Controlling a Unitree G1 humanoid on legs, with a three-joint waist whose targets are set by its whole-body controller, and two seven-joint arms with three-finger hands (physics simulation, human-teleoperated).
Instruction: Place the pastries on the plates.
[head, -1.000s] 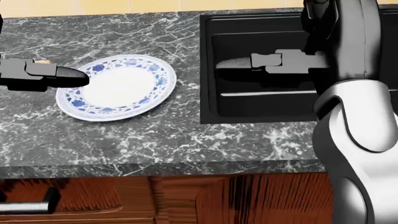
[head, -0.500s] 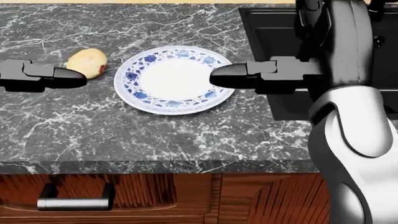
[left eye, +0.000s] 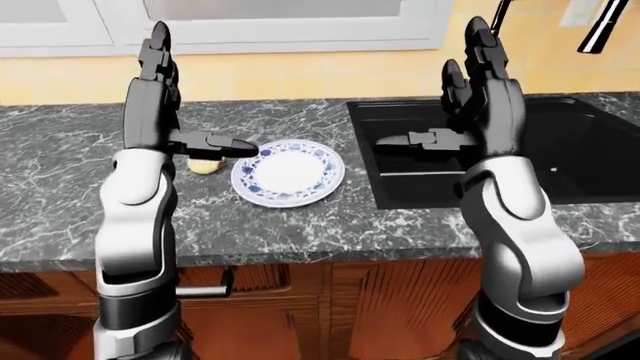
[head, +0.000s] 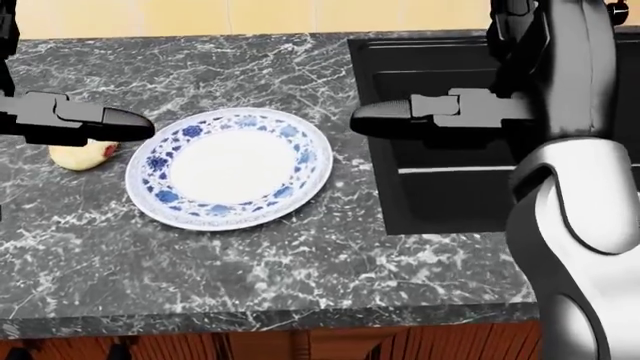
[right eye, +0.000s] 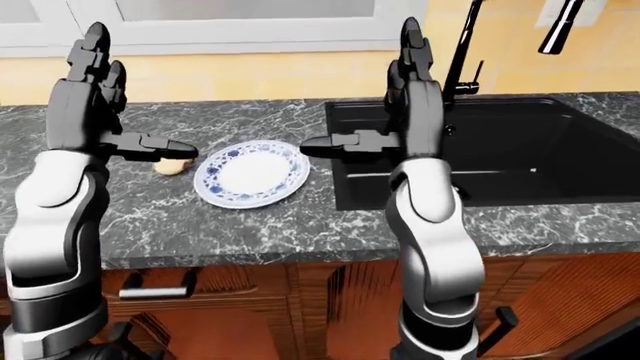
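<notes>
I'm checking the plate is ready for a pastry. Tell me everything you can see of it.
The plate is round, glossy like ceramic, with a plain white centre and a blue floral rim. It lies flat and empty on the dark marbled counter, left of the black sink in the head view. The pastry lies apart at its left. Neither hand touches it.

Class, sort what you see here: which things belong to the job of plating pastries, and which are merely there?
Belongs to the job:
pastry
plate, bare
left hand, open
right hand, open

Merely there:
sink
faucet
countertop
drawer handle
</notes>
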